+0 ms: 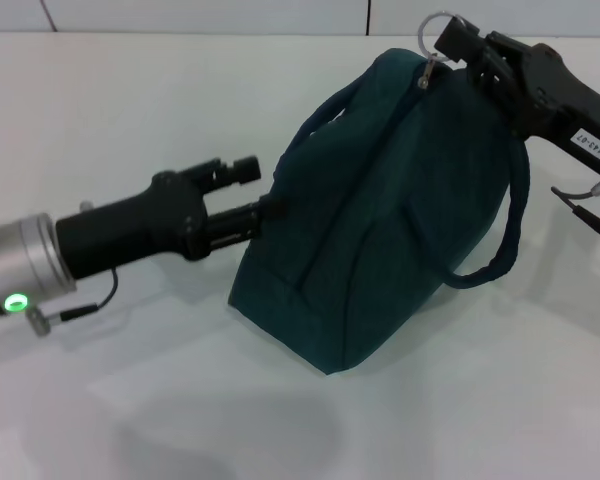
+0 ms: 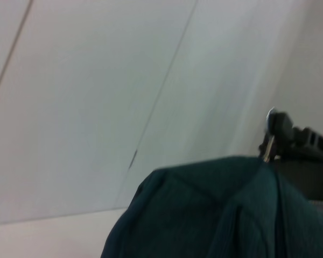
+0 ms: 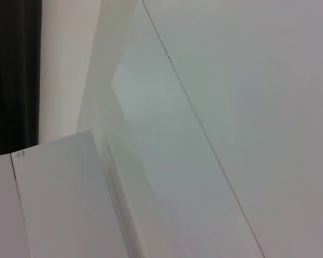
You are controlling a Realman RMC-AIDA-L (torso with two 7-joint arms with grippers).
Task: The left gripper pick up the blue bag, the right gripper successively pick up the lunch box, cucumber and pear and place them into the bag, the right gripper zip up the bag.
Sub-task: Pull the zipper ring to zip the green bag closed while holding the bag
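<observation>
Head view, blue bag: I see the blue bag (image 1: pixel 380 210) standing on the white table (image 1: pixel 130 130), in the middle, closed on top and leaning a little to the right.
Head view, left gripper: the left gripper (image 1: pixel 265 208) comes from the left and is partly open at the left side of the blue bag, near its handle (image 1: pixel 325 110).
Head view, right gripper: the right gripper (image 1: pixel 450 50) is at the far right top of the bag, grasping the ring zipper pull (image 1: pixel 432 38).
Head view, second handle: the other loop handle (image 1: pixel 500 240) hangs on the right side of the bag.
Left wrist view: I see the top of the blue bag (image 2: pixel 215 215) near the camera, and behind it the right gripper (image 2: pixel 282 134) at the zipper pull (image 2: pixel 268 142).
Right wrist view: only white wall panels (image 3: pixel 231 107) and a dark strip (image 3: pixel 13 70) at one edge; I cannot see the bag here.
</observation>
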